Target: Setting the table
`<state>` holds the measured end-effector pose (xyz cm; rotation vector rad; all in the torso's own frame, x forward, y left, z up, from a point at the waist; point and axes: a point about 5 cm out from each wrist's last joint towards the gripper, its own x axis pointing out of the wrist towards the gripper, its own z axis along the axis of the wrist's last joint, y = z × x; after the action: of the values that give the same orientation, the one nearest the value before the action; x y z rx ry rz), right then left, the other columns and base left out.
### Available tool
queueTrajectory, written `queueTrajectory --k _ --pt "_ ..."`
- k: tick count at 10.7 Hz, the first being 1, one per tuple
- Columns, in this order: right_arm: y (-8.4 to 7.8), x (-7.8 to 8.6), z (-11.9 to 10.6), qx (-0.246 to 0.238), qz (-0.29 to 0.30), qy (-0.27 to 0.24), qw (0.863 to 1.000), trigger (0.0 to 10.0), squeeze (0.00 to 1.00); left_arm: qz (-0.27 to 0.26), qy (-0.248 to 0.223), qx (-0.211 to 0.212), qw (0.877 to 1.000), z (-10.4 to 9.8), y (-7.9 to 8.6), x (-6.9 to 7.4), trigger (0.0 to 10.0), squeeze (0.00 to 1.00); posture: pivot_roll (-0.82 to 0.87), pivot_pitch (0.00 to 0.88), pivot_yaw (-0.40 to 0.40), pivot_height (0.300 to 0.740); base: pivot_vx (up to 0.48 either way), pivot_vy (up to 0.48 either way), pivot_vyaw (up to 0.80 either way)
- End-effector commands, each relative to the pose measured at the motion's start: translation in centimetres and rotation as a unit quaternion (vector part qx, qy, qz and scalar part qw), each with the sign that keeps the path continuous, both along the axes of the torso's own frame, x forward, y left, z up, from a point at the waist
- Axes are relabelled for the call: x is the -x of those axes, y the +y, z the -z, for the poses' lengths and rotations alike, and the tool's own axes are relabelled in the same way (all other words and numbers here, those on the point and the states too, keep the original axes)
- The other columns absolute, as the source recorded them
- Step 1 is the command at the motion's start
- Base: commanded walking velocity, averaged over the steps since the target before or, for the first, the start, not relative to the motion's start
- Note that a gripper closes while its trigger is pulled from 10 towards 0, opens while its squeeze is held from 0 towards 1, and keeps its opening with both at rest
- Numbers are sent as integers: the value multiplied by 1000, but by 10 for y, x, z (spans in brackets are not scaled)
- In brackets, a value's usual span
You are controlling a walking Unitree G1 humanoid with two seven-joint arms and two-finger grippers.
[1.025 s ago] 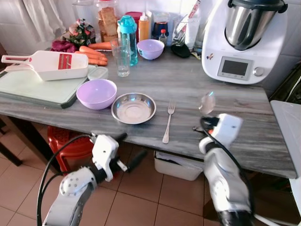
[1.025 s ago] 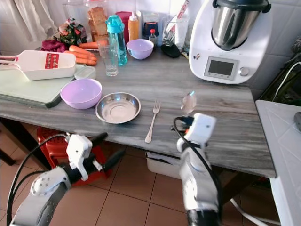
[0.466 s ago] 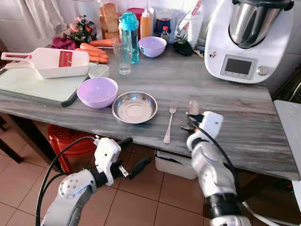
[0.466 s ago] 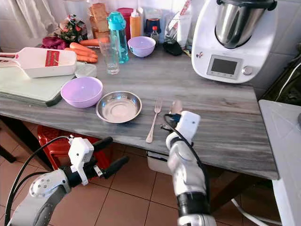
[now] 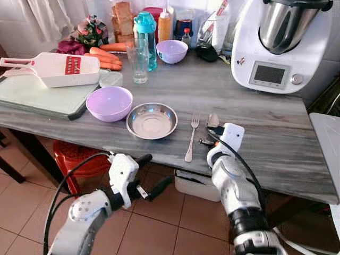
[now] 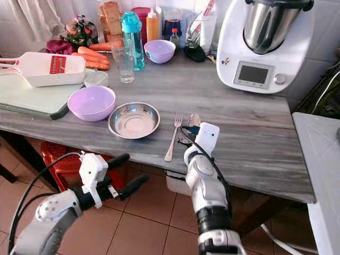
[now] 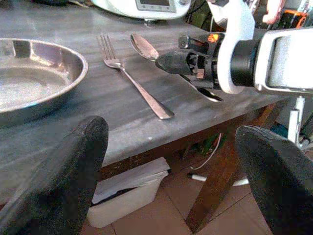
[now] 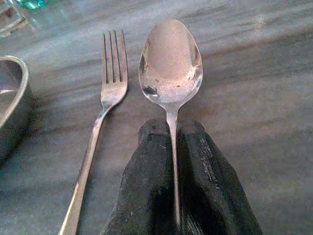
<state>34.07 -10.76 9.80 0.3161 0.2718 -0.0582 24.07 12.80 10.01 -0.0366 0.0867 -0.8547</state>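
Observation:
A steel plate (image 5: 151,120) lies near the front edge of the grey table (image 5: 276,133), with a purple bowl (image 5: 109,103) to its left and a fork (image 5: 190,137) to its right. My right gripper (image 8: 171,129) is shut on the handle of a spoon (image 8: 170,61). The spoon (image 5: 213,120) lies parallel to the fork (image 8: 105,105), just right of it and low at the tabletop. I cannot tell whether it touches the table. My left gripper (image 5: 159,169) hangs open and empty just in front of the table's front edge, near the plate.
At the back right stands a large white kitchen machine (image 5: 281,42). A glass (image 5: 139,64), blue bottle (image 5: 145,37), small purple bowl (image 5: 171,51) and carrots (image 5: 103,59) sit at the back. A cutting board (image 5: 37,95) carries a slicer (image 5: 53,69). Red stool (image 5: 79,159) and white bin (image 5: 196,186) stand underneath.
My right gripper has carried the spoon left and down from above the table's right part to beside the fork. The left arm has barely moved.

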Motion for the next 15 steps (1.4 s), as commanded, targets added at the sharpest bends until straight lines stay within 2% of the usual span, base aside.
queueTrajectory --k 1,7,15 --pt "0 -3 -3 -3 2 -5 1000 10000 0 1 -2 -2 1000 0 0 2 10000 0 106 69 -34 740 0 0 0" --pt "13 -8 7 -7 -23 14 1000 10000 0 -2 -3 -3 1000 5 0 -1 10000 0 114 64 -34 740 0 0 0" --pt "7 -10 11 8 -8 8 1000 10000 0 2 -4 3 1000 -1 -5 1 10000 0 113 72 -32 740 0 0 0"
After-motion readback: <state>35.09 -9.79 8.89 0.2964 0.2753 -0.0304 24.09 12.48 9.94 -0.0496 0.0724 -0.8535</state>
